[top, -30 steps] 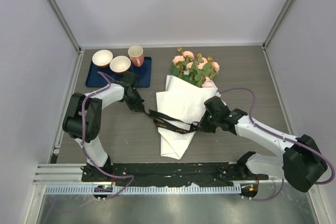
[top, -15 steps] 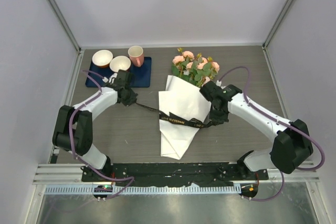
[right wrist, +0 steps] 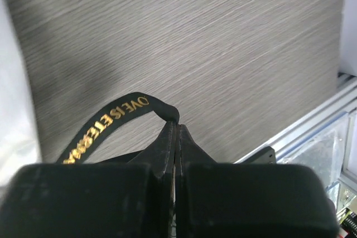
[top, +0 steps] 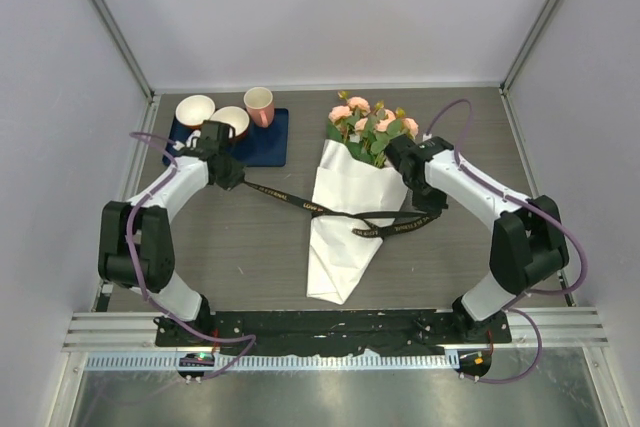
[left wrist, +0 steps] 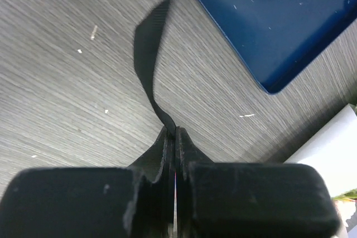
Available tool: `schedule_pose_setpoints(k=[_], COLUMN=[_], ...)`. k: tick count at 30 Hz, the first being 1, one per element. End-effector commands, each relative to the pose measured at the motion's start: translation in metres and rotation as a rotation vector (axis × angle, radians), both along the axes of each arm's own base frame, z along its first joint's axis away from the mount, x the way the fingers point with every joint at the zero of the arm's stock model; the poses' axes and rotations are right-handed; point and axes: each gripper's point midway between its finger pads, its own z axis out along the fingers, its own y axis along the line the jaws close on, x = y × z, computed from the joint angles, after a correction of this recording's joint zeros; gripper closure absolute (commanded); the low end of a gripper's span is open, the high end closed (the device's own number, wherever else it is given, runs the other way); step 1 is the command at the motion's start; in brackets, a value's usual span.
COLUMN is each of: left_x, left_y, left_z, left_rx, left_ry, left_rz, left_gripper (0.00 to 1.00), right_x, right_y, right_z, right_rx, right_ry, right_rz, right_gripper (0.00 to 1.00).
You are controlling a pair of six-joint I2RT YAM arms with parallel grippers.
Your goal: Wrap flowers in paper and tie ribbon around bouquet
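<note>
Grey wood-grain worktop carries the bouquet, its flowers already wrapped in paper. Left pincer and right pincer each clamp a ribbon end; it loops round the cone in a loose first knot, being pulled tight.

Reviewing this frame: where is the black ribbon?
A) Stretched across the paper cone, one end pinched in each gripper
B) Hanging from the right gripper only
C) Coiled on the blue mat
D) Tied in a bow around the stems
A: the ribbon runs across the white paper, and the wrist views show the left gripper and the right gripper each shut on an end of it.
</note>
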Motion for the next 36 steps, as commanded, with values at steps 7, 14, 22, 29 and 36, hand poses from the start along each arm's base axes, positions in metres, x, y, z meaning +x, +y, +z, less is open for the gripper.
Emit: schedule_pose_setpoints(k=[7,14,22,29,36], left_x=[-0.013,-0.026,-0.083,-0.097,-0.100], left_y=[-0.005,0.000,0.177,0.246,0.283], left_z=[-0.023,-0.031,-0.049,-0.029,-0.010], left_rx=[-0.090,-0.205,0.007,0.030,0.086], left_ry=[0.053,0.100,0.141,0.082,0.054], left_rz=[0.030,0.085,0.648,0.800,0.854], left_gripper=[1.00,1.00,0.99,1.00,1.00], right_x=[0.028,0.040,0.023,0.028,0.031], right_y=[0.003,-0.014,-0.118,-0.159,-0.202], right_z=[0.021,-0.018,-0.045,-0.050,-0.075], right_rx=[0.049,0.206,0.242,0.266,0.275], right_ry=[-0.164,-0.377,-0.631,-0.698,-0.730], right_rz=[-0.016,-0.300,-0.788,-0.867,-1.022], right_gripper=[1.00,1.00,1.00,1.00,1.00])
